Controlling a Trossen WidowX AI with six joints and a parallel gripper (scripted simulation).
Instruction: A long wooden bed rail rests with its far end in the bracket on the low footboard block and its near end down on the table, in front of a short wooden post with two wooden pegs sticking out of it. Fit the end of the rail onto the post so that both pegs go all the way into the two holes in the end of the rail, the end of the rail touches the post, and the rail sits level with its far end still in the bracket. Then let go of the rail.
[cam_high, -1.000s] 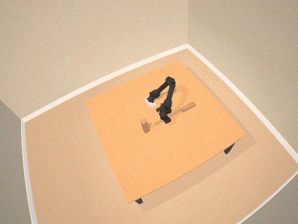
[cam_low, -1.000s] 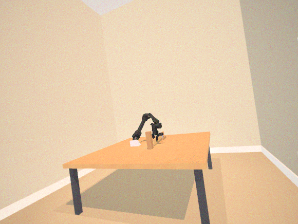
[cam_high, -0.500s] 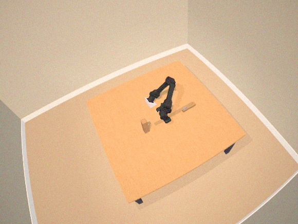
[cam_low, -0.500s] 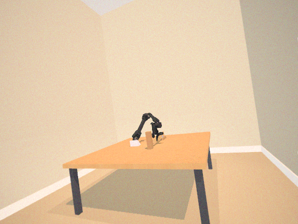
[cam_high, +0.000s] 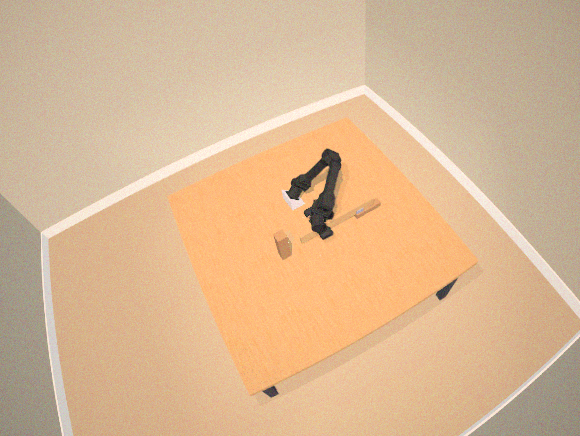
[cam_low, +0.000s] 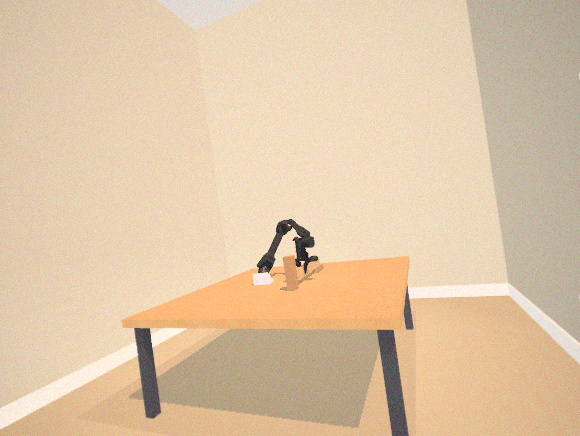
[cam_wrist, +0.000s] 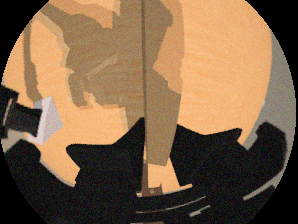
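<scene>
The long wooden rail (cam_high: 343, 219) (cam_wrist: 158, 129) runs across the table from the low footboard block (cam_high: 370, 206) towards the short wooden post (cam_high: 283, 244) (cam_low: 290, 272). Its near end (cam_high: 306, 238) stops a short way from the post, with a gap between them. My gripper (cam_high: 322, 231) (cam_low: 303, 265) (cam_wrist: 150, 119) is shut on the rail near that near end. In the wrist view the rail stretches straight away from the fingers. The pegs on the post are too small to make out.
The arm's base stands on a white plate (cam_high: 293, 200) (cam_low: 262, 279) behind the rail. The orange table (cam_high: 320, 310) (cam_low: 320, 305) reaches far beyond the parts on every side.
</scene>
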